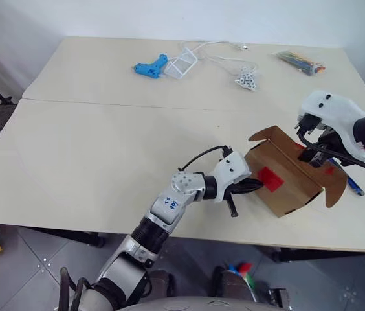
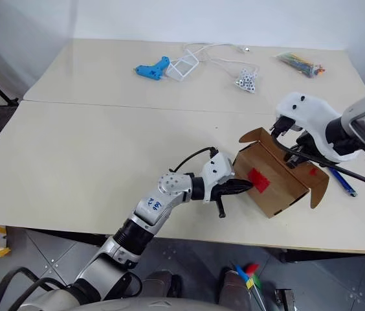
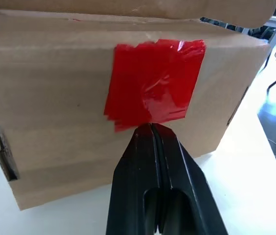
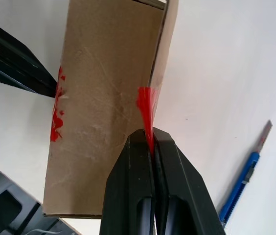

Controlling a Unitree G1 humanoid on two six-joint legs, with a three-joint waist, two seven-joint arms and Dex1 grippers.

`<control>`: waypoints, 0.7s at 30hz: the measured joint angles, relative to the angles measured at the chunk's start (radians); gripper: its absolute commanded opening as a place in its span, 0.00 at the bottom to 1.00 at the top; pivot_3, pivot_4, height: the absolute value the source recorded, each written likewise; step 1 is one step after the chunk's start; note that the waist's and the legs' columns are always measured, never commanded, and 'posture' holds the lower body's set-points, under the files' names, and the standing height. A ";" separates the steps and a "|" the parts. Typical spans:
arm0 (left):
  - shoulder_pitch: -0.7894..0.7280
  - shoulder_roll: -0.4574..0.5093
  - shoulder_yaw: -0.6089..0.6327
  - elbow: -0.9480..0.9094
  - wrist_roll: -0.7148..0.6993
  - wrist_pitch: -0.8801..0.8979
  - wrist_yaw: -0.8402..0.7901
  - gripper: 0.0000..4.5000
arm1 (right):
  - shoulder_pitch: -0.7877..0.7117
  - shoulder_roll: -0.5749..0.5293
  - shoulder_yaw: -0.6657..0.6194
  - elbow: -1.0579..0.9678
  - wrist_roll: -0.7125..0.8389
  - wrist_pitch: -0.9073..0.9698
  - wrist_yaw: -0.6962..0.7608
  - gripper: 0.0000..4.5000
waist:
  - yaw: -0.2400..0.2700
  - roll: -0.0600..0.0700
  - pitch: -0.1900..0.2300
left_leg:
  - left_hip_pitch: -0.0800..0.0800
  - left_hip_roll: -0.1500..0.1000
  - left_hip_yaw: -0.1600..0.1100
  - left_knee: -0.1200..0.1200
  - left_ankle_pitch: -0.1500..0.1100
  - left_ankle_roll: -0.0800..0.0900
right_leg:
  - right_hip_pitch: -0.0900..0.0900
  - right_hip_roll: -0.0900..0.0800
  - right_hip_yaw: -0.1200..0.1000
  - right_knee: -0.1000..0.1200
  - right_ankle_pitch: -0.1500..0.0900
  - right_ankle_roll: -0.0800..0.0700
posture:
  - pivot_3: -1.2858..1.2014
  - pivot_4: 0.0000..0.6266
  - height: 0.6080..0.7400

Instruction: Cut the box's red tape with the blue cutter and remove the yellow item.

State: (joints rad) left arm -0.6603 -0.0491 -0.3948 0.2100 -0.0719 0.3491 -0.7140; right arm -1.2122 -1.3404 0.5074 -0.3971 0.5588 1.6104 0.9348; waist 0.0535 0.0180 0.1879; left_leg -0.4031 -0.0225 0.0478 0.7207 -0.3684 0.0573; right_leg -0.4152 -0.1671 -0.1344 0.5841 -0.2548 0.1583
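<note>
The brown box [image 1: 292,184] lies near the table's front right edge with its flaps up. A red tape [image 3: 155,83] patch sits on the side facing me. My left gripper [image 1: 258,184] is shut and empty, its tips pressed against that side just below the tape. From above, my right gripper [image 4: 148,142] is shut on the edge of a top flap [image 4: 160,58], where a strip of red tape folds over it. The blue cutter [image 1: 352,179] lies on the table just right of the box, held by neither gripper. The yellow item is on the floor at the far left.
At the back of the table [image 1: 92,149] lie a light blue pistol-shaped tool [image 1: 151,67], a white wire frame [image 1: 182,64] with a cable, small white pieces [image 1: 247,79] and a bag of coloured items [image 1: 299,61]. The box sits close to the front edge.
</note>
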 measured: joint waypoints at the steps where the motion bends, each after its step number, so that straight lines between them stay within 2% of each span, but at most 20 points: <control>1: 0.001 0.005 0.000 -0.001 0.000 0.001 0.001 0.00 | 0.009 -0.002 -0.011 -0.002 0.009 0.000 -0.010 0.01 | 0.000 0.000 0.000 | 0.000 0.000 0.000 0.000 0.000 0.000 | 0.000 0.000 0.000 0.000 0.000 0.000 | 0.52 0.24 1.00; 12: 0.032 0.110 -0.007 -0.097 -0.010 0.067 -0.036 0.00 | 0.050 -0.019 -0.097 -0.002 0.141 0.001 -0.143 0.01 | -0.003 0.000 0.000 | 0.000 0.000 0.001 0.001 0.000 0.000 | 0.000 0.000 0.001 0.002 0.000 0.000 | 0.52 0.24 1.00; 17: 0.037 0.126 0.065 -0.199 -0.138 0.143 -0.110 0.00 | 0.050 -0.021 -0.101 0.005 0.192 0.001 -0.197 0.01 | -0.003 0.000 0.000 | 0.000 0.000 0.001 0.002 0.000 0.000 | 0.000 0.000 0.001 0.002 0.000 0.000 | 0.52 0.24 1.00; 21: -0.022 0.120 0.132 -0.232 -0.228 0.165 -0.148 0.00 | 0.055 -0.024 -0.109 0.010 0.225 0.001 -0.234 0.01 | -0.001 0.000 0.000 | 0.000 0.000 0.001 0.003 0.000 0.000 | 0.000 0.000 0.001 0.003 0.000 0.000 | 0.52 0.24 1.00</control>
State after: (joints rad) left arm -0.6820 0.0708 -0.2624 -0.0222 -0.3003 0.5137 -0.8615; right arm -1.1568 -1.3644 0.3985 -0.3872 0.7840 1.6110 0.7010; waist 0.0523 0.0181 0.1878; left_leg -0.4030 -0.0225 0.0485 0.7236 -0.3683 0.0574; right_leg -0.4150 -0.1671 -0.1334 0.5868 -0.2548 0.1583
